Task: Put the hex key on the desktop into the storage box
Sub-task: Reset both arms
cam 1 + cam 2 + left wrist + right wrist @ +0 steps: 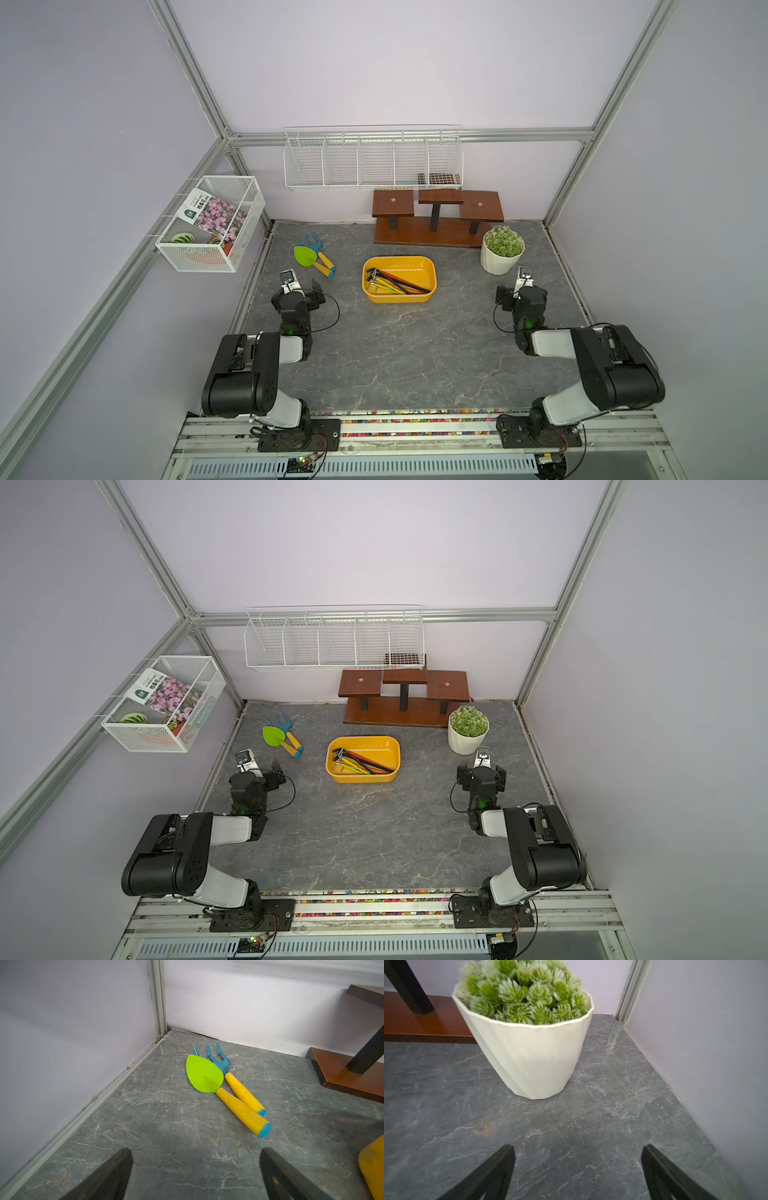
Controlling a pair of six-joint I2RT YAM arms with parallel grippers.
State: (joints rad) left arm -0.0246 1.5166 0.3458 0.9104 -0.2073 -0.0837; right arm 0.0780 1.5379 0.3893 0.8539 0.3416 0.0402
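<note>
Your black left tool [195, 1150] and right tool [577, 1147] stand wide, empty; advancing the right could topple the white faceted pot [529, 1053].

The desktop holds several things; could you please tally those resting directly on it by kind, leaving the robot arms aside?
Storage box: 1
Trowel: 1
Garden fork: 1
Potted plant: 1
Wooden stand: 1
Total: 5
</note>
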